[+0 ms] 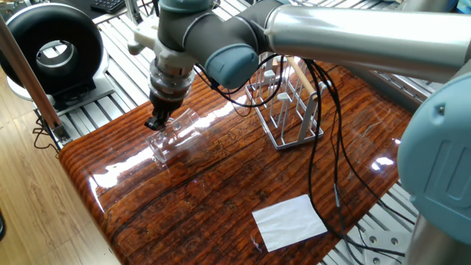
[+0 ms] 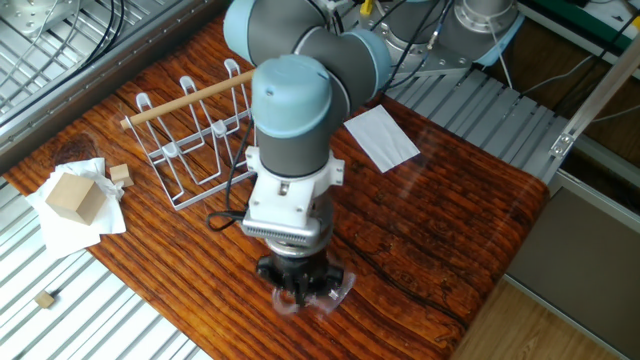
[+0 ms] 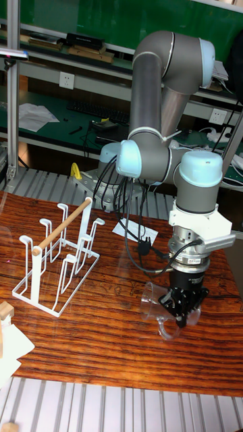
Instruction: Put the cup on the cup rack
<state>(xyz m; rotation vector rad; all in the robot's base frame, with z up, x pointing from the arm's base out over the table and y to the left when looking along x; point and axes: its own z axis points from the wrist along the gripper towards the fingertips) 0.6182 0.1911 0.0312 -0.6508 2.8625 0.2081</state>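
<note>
1. We see the cup (image 1: 174,135) lying on its side on the wooden table (image 1: 221,199), its long axis running level, its handle side by the gripper (image 1: 156,122) and its mouth pointing away toward the rack.
2. Our fingers are shut together by the cup's side, near its handle; we judge they do not have hold of it, though clear glass leaves contact hard to confirm.
3. The cup rack (image 3: 62,260) stands well apart beyond the cup's mouth, pegs upright, none bearing anything.
4. Between gripper and rack lies bare wood; the arm's black cables (image 1: 324,147) hang beside the rack and may snag.
5. A white paper sheet (image 1: 290,221) lies off to the side, clear of that path.
</note>
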